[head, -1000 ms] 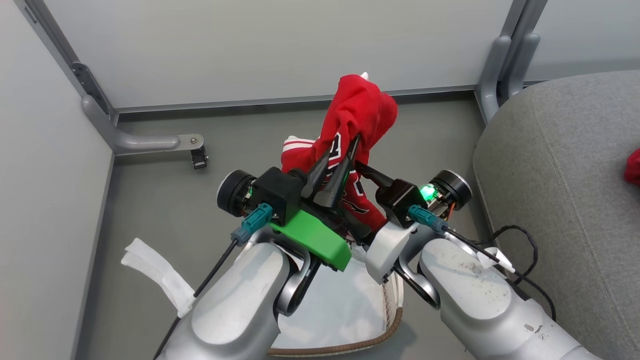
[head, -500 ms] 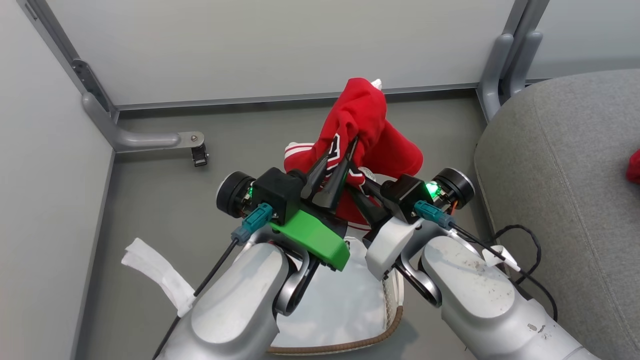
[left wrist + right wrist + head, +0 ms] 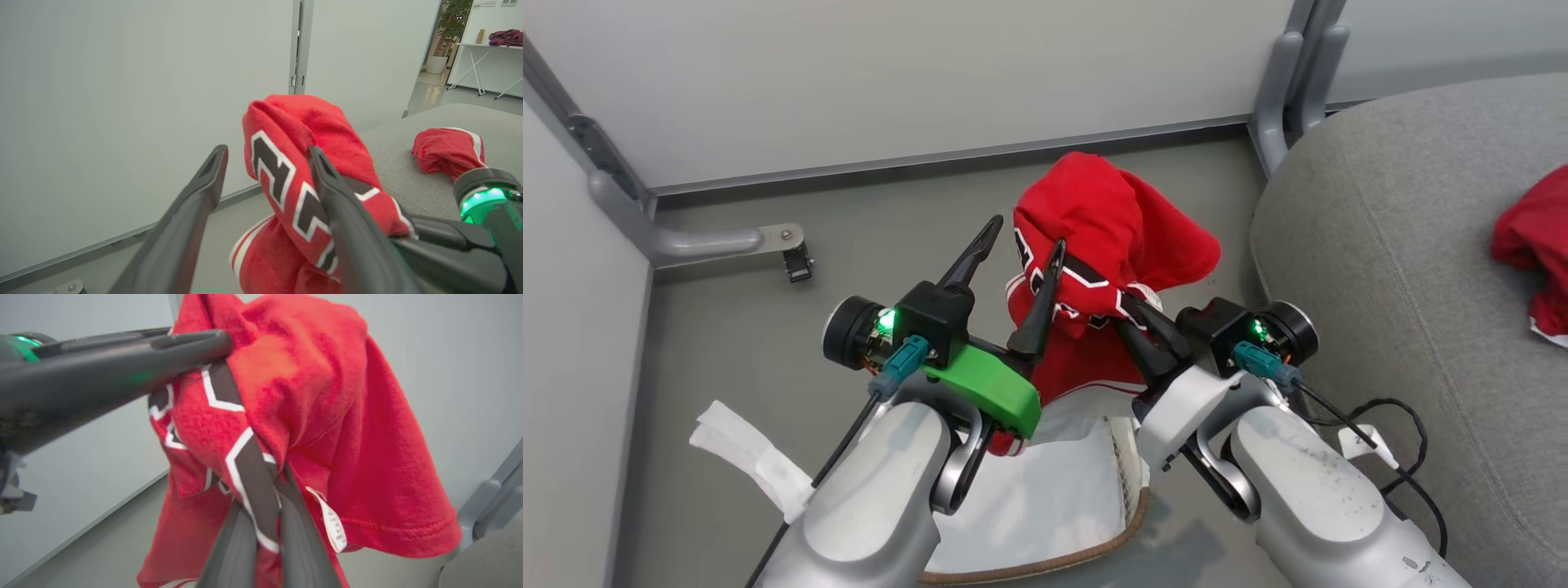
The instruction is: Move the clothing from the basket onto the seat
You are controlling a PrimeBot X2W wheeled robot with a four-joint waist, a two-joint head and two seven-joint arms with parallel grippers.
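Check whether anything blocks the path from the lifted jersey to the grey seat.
Nothing visible does. The jersey hangs from the shut right gripper, with bare floor between it and the seat. Another red garment lies farther across that cushion, away from its near edge.

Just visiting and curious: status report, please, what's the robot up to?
Left claw open, one finger against red jersey. Right claw shut on it, lifted over basket. Way to seat looks open.

Both arms reach forward, wrists close together; left gripper [image 3: 1025,235] spread wide open, right gripper [image 3: 1131,306] pinched tight.
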